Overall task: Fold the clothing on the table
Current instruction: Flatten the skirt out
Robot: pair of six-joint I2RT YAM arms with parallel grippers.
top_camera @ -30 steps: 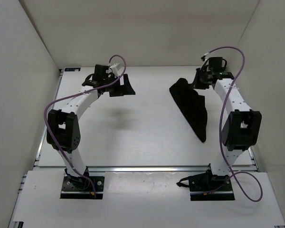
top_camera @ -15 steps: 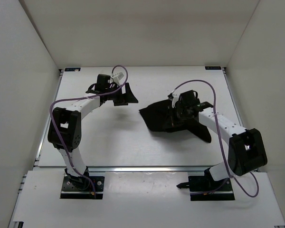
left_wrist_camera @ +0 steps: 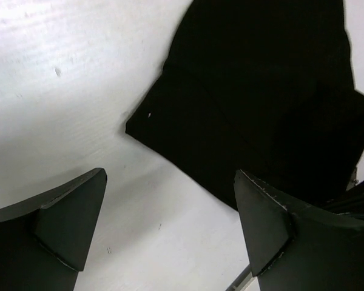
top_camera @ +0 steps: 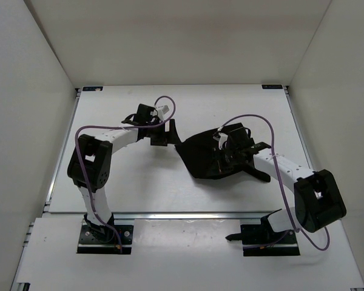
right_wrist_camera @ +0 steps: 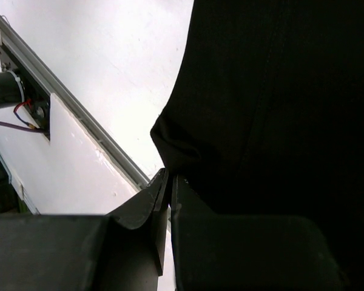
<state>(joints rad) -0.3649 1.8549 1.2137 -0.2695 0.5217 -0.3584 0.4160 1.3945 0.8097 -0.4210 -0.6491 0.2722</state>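
Early fold step: right claw (top_camera: 229,156) pinching clothing (top_camera: 200,154), bunched mid-counter (top_camera: 139,188). Left claw (top_camera: 164,134) spread wide just beside its corner. Next move likely: close on that corner.

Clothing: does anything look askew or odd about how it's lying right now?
Nothing damaged, but the clothing is rumpled, not flat: an uneven heap right of centre on the table, a narrow tail sticking out rightward. The right gripper is shut on a bunched fold; the left gripper hangs open by its left corner.

clothing (top_camera: 200,156) on table (top_camera: 130,185), left hand (top_camera: 170,133) beside it
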